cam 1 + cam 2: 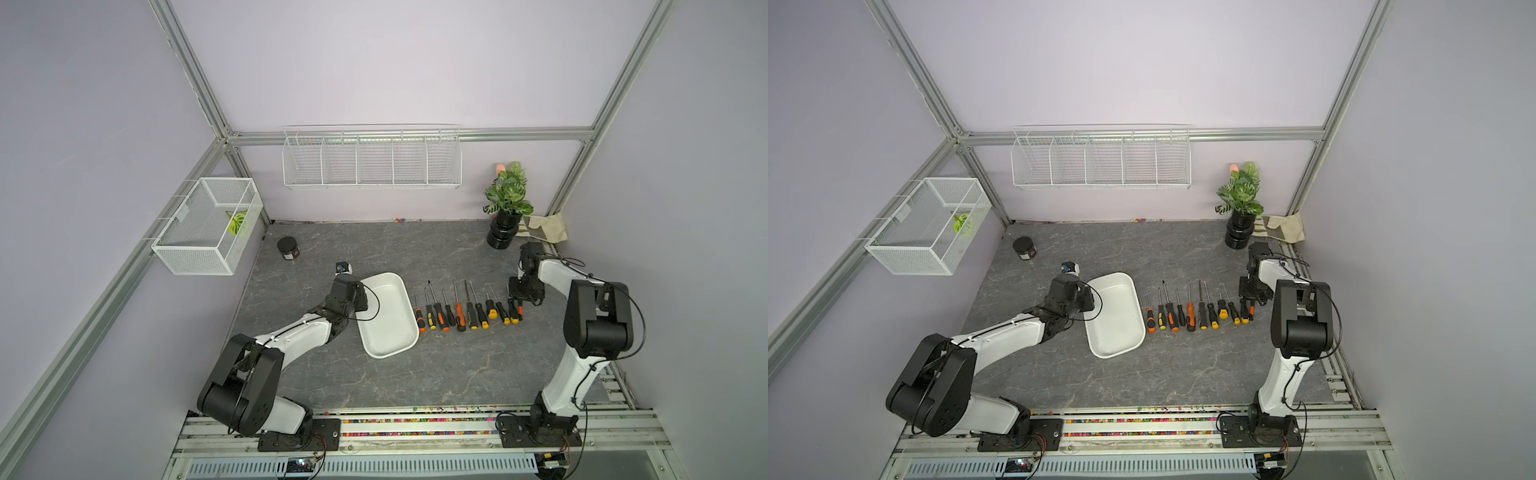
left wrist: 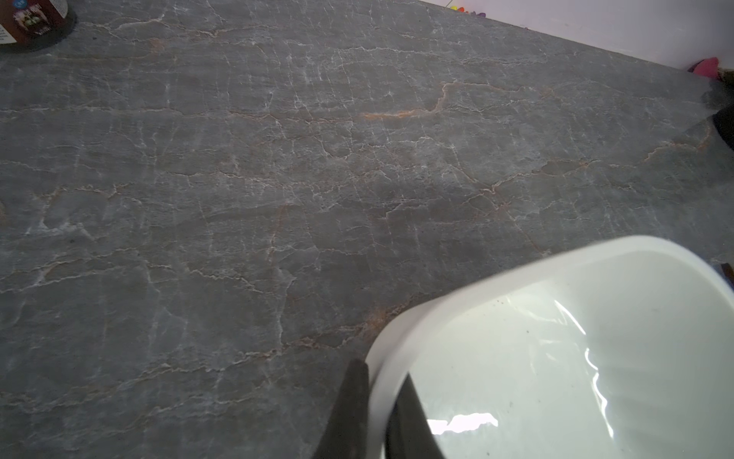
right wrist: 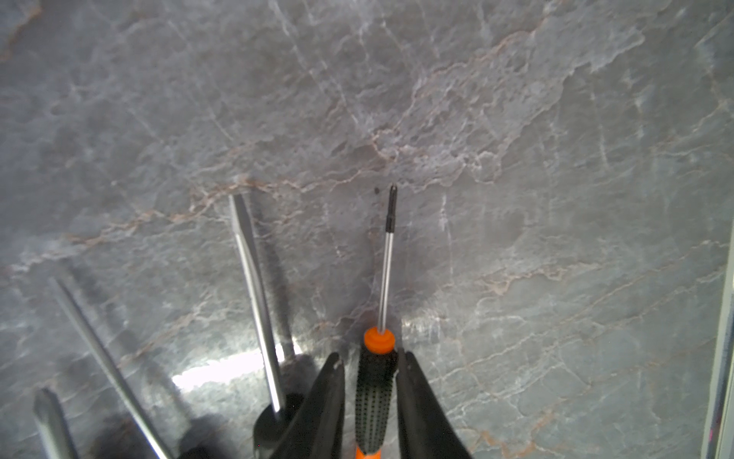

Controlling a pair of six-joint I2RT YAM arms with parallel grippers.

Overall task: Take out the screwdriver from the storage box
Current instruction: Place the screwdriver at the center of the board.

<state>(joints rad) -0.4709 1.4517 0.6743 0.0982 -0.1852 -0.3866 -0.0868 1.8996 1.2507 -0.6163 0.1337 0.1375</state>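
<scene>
The screwdriver [image 3: 379, 343], with a black dotted handle and an orange collar, sits between the right jaws, its shaft pointing straight out ahead of them, low along the tabletop [image 3: 516, 198]; I cannot tell whether it rests on the surface. The right jaws stand narrow, astride the handle. A slit of tabletop shows between one finger [image 3: 325, 397] and the handle, while the other finger [image 3: 417, 397] lies at the handle's edge. Just beside the jaws, on the slit side, lies a flat-blade screwdriver [image 3: 254, 286], with two more shafts past it. In both top views these belong to a row of screwdrivers [image 1: 461, 309] [image 1: 1190, 313] lying side by side between the two pairs of jaws. The box [image 1: 390, 320] lies at the row's other end, well apart from the right jaws and skewed to the row. The left jaws are closed on its rim near a corner, one finger [image 2: 349, 405] outside the wall and the other [image 2: 409, 421] inside. Well beyond the left jaws sits a dark jar [image 1: 288, 248]. Beyond the right jaws stand a potted plant [image 1: 508, 195] and a cloth [image 1: 548, 226]. A wire rack [image 1: 372, 162] hangs on the back wall. A mesh basket [image 1: 208, 224] holding a green leaf [image 1: 237, 222] hangs on the side wall.
</scene>
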